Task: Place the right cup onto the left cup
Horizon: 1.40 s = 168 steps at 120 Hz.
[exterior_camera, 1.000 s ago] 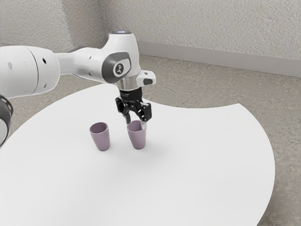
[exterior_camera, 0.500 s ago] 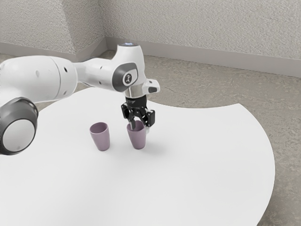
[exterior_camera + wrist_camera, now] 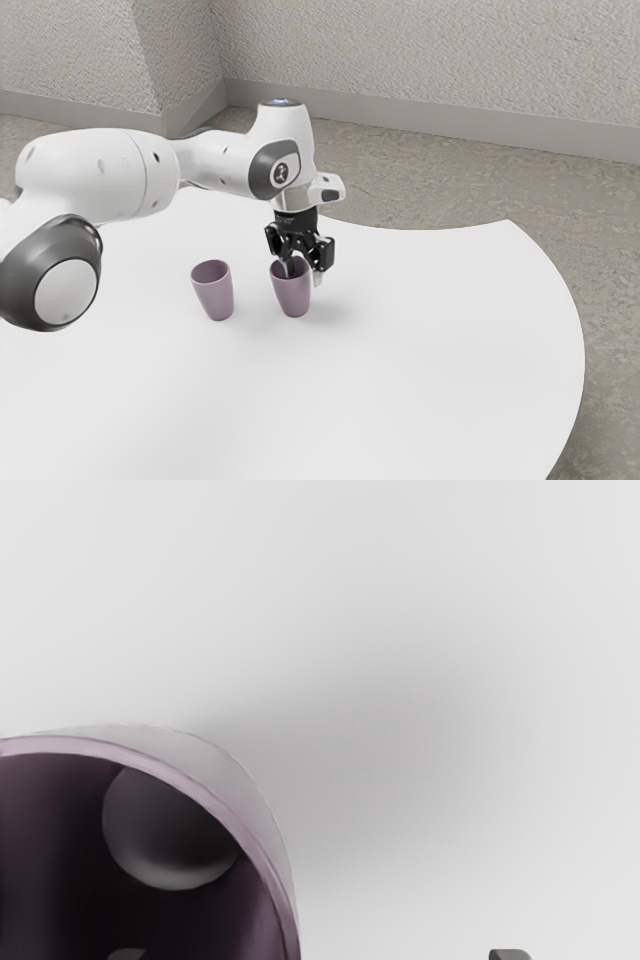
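Sitting lower than before, the gripper [image 3: 304, 275] straddles the right cup [image 3: 293, 298]'s wall, fingers apart.

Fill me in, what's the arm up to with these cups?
The Franka's open gripper is down at the rim of the cup on the exterior view's right, one finger inside it, the other outside, not closed on the wall. The cup on the exterior view's left stands apart from it. Both are upright on the white table, not yet stacked.
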Available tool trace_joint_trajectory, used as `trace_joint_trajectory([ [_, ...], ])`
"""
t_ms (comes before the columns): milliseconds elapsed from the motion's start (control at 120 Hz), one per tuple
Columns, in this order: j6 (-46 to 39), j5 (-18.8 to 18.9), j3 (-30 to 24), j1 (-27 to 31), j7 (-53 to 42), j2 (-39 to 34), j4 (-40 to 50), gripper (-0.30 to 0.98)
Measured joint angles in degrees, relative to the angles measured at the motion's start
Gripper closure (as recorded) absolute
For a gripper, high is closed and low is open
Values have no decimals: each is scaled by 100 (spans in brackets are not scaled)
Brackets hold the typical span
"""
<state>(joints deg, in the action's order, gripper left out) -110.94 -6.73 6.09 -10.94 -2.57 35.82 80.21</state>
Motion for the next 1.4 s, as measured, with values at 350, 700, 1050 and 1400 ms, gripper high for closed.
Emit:
trace_joint_trajectory([
  [350,43,-10,6,55,1,63,-47,57],
  [700,34,-34,6,47,29,71,-47,76],
  [1050,74,19,74,-29,86,-264,62,78],
  [1400,262,252,220,-159,144,-1142,538,79],
])
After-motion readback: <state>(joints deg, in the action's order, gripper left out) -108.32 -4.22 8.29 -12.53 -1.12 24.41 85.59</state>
